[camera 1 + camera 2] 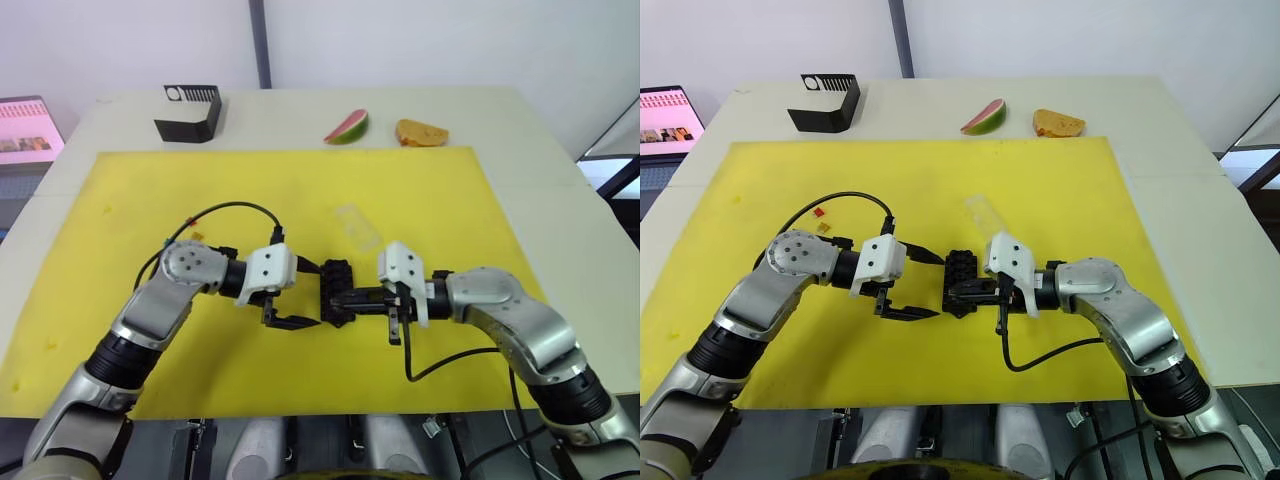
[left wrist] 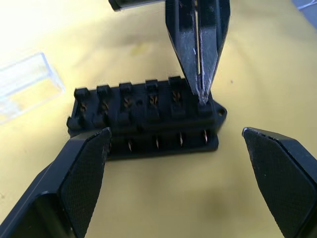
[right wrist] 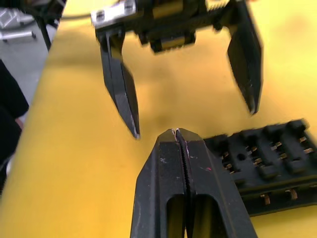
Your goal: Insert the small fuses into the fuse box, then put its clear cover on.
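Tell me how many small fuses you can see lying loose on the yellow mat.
2. A red fuse and an amber fuse lie close together toward the left side of the yellow mat. Others may be hidden from view.

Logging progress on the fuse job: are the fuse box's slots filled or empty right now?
Empty. The left wrist view shows the fuse box with bare metal contacts in its slots and no coloured fuse seated; the clear cover lies beside it.

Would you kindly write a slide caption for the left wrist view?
Open left gripper flanks the empty fuse box, the shut right gripper touching its end, clear cover beside it.
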Controlling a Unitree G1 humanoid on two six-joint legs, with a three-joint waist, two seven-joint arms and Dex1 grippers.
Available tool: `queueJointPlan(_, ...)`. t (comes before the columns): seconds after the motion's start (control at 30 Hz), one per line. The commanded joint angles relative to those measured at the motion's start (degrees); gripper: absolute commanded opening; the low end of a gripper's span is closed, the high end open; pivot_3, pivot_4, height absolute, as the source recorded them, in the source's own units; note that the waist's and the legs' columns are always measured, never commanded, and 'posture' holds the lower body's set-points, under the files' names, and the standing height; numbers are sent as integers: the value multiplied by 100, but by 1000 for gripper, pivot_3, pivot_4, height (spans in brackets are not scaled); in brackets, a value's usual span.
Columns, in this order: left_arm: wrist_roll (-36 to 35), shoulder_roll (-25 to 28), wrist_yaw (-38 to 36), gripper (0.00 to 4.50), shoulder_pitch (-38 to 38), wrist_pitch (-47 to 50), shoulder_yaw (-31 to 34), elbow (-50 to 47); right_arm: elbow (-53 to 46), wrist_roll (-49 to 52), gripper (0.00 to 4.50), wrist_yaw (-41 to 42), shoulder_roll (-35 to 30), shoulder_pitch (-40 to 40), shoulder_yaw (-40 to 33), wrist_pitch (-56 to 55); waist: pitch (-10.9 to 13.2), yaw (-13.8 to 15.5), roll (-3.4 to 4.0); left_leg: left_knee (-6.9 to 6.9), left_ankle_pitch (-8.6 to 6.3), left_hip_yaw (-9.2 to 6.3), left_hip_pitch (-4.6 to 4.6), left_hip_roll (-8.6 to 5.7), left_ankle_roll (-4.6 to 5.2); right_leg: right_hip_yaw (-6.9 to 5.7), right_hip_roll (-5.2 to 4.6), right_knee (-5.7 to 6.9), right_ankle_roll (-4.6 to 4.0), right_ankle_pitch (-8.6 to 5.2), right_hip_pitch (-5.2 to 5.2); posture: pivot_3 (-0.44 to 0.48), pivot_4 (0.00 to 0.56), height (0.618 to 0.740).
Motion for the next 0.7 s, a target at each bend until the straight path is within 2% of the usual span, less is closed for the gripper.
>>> queueJointPlan(0.03, -6, -20, -4, 4500, -17, -116, 0, -61, -136, 149, 43, -30, -33, -124, -180, 78, 0, -3, 0, 0, 0, 0, 0, 0, 1, 0, 0, 0, 0, 0, 0, 0, 150, 740)
queueJointPlan(0.5, 21, -26, 16, 4500, -36, -102, 58, 49, 88, -646, 43, 37, -254, 183, 419, -350, 0, 87, 0, 6, -2, 1, 0, 0, 3, 0, 1, 2, 0, 0, 2, 0, 150, 740)
queueJointPlan(0.7, -169, -161, 263, 4500, 70, 80, 249, 20, 89, -276, 43, -166, -67, -41, -80, -264, 0, 90, 0, 22, -7, 0, 0, 0, 12, 0, 2, 5, 0, 0, 7, 0, 150, 740)
